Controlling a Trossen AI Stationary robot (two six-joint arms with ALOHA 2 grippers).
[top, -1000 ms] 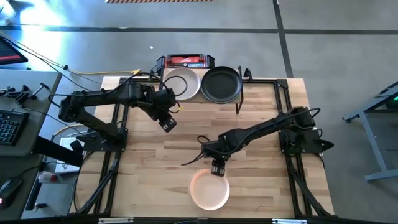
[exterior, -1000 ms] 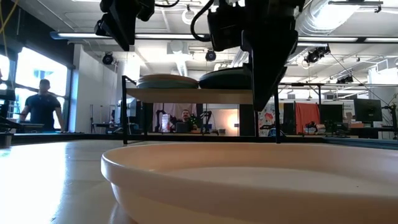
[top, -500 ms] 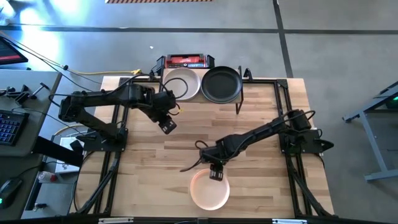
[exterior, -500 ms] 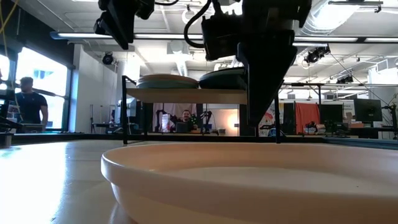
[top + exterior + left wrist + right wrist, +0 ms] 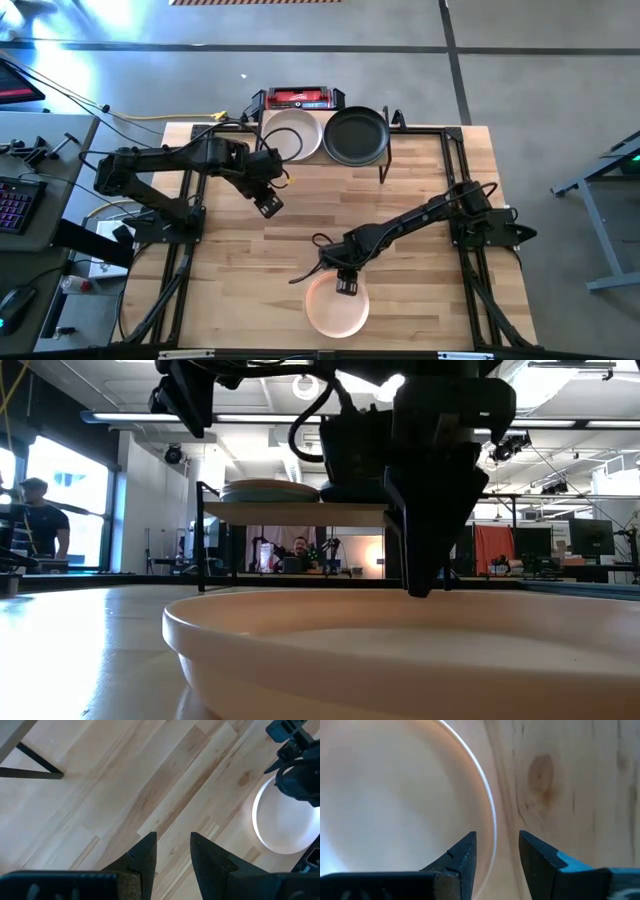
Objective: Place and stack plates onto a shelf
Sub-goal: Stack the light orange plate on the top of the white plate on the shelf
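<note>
Wooden worktop (image 5: 250,260) carries the shelf (image 5: 325,152) at its far edge, one pale plate (image 5: 291,134) and one black plate (image 5: 355,136) already side by side on top. A peach-pink plate (image 5: 335,306) lies near the front edge. Right claw (image 5: 346,287), fingers apart, straddles this plate's far rim (image 5: 490,815), apparently lined up to pinch it. Left claw (image 5: 267,206) waits near the shelf, fingers apart, holding nothing.

Overhead camera looked straight down; low one sat level, right against the peach-pink plate (image 5: 400,650), which both wrist cameras also caught.
</note>
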